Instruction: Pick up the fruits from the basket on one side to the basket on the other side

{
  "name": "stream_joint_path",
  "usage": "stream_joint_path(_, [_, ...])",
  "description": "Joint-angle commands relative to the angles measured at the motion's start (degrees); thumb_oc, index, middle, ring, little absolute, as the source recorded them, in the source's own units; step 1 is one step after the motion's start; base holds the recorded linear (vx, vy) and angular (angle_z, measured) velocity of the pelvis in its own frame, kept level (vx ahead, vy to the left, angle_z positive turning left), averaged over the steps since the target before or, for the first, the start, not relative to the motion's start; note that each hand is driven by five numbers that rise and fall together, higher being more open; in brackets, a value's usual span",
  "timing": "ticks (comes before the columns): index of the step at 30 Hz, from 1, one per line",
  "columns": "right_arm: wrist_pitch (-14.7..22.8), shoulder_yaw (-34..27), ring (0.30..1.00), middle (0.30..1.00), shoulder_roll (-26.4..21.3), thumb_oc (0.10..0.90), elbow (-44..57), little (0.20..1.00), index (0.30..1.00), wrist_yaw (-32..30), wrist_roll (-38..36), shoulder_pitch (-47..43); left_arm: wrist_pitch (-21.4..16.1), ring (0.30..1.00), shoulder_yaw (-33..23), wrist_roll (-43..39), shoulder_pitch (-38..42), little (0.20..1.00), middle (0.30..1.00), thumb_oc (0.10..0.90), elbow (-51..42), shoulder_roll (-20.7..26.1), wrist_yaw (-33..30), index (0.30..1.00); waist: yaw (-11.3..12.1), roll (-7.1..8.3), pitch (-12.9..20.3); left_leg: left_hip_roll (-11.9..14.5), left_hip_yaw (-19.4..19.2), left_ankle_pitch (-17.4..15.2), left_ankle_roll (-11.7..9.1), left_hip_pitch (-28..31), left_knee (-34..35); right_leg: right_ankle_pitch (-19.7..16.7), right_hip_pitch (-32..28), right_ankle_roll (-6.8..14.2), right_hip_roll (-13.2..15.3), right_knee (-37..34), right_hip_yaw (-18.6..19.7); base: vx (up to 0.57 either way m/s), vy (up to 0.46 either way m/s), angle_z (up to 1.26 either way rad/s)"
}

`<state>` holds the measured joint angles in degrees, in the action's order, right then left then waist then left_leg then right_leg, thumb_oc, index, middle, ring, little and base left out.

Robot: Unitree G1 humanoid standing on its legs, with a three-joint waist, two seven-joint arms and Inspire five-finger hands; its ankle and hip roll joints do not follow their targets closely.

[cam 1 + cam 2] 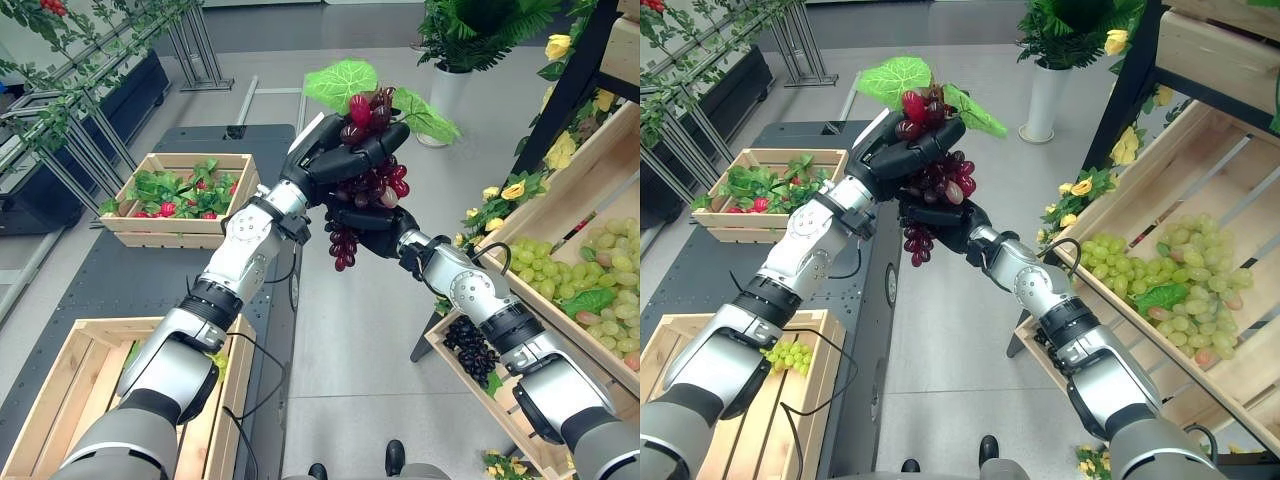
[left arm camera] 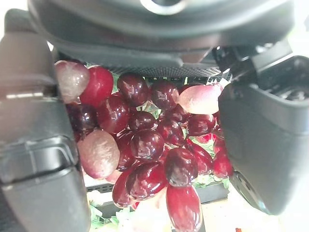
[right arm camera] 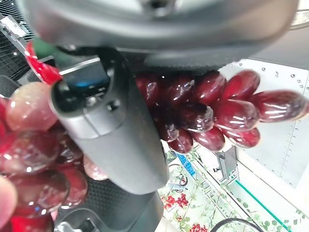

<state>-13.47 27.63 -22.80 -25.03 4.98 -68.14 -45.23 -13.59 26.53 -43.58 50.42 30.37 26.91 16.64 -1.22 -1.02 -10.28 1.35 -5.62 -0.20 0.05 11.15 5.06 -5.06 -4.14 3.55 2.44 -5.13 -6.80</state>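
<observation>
Risk, judged: red grape bunch (image 1: 368, 180) held mid-air over floor between crates; right hand clamped on it, left hand opening to let go. If one lets go before other grip is firm, bunch drops; opposing pull could tear grapes loose.

- Left hand (image 1: 345, 150): fingers opening over bunch top.
- Right hand (image 1: 370, 222): fingers wrapped round lower part.
- Bunch: glossy dark-red oval grapes, few paler; tail hangs below hands.
- Green leaves (image 1: 342, 82) at stem, above hands.
</observation>
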Motion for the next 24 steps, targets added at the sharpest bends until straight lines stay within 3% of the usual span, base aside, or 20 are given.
stream_joint_path(1, [14.62,-11.64,0.300,0.300,2.84,0.400,-4.22,0.300,0.300,-0.01,-8.74,-12.67,-0.57,0.900,-0.59,-1.04,1.83,0.900,0.900,0.800,9.87,0.60,-2.78,0.900,0.09,0.42,10.07,-2.90,-0.48,-3.81,0.38,-3.08,-0.06,5.07,-2.06,-1.17,-2.35,0.13,0.29,-0.01,-0.009,-0.04])
stream_joint_path(15, [11.08,-12.38,0.300,0.300,-5.87,0.400,-16.54,0.300,0.300,2.25,-2.10,-15.23,-1.57,0.900,-4.26,-1.72,-1.75,0.900,0.900,0.800,15.49,1.77,-4.54,0.900,-0.73,1.02,10.02,-2.68,-1.75,-4.24,0.19,-2.06,-0.06,4.69,-2.32,-0.98,-2.57,0.13,1.61,0.01,-0.004,-0.06])
stream_joint_path(24, [9.76,-13.03,0.300,0.300,-6.65,0.400,-15.99,0.300,0.300,4.78,-1.10,-10.73,-3.58,0.900,-6.56,-2.81,-2.49,0.900,0.900,0.800,15.17,2.69,-9.27,0.900,-1.16,1.37,9.40,-2.63,-2.08,-4.37,0.25,-2.09,-0.06,4.68,-2.14,-1.04,-2.53,0.13,1.77,0.00,-0.001,-0.02])
